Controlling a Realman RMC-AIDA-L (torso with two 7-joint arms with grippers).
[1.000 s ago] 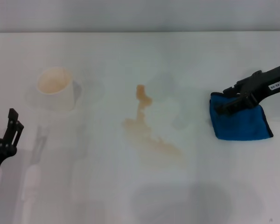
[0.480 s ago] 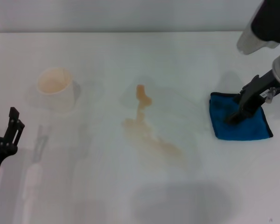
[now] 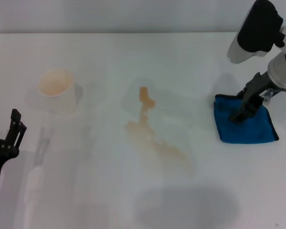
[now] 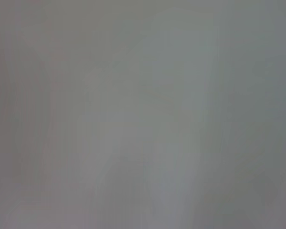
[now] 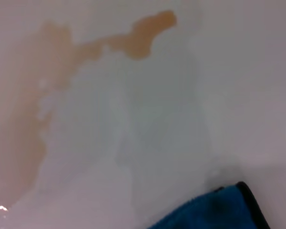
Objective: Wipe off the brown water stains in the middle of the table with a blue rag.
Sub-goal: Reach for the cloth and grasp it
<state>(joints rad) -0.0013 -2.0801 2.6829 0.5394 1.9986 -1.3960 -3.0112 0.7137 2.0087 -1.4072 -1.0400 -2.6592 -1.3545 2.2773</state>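
Note:
The brown water stains (image 3: 150, 136) lie as an orange-brown streak in the middle of the white table (image 3: 109, 191). They also show in the right wrist view (image 5: 138, 40). The blue rag (image 3: 252, 129) lies flat at the right, apart from the stains. One corner of it shows in the right wrist view (image 5: 214, 212). My right gripper (image 3: 240, 114) comes down steeply from the far right and its tip rests on the rag's left part. My left gripper (image 3: 13, 128) is parked at the table's near left edge, far from both.
A white cup (image 3: 57, 90) with a tinted inside stands at the back left. The right arm's white and black wrist (image 3: 257, 28) hangs above the back right corner. The left wrist view shows only a plain grey surface.
My right arm has swung up from a low reach to a steep one, its wrist now high at the back right. Its tip stays on the rag's left part. The rag has hardly moved.

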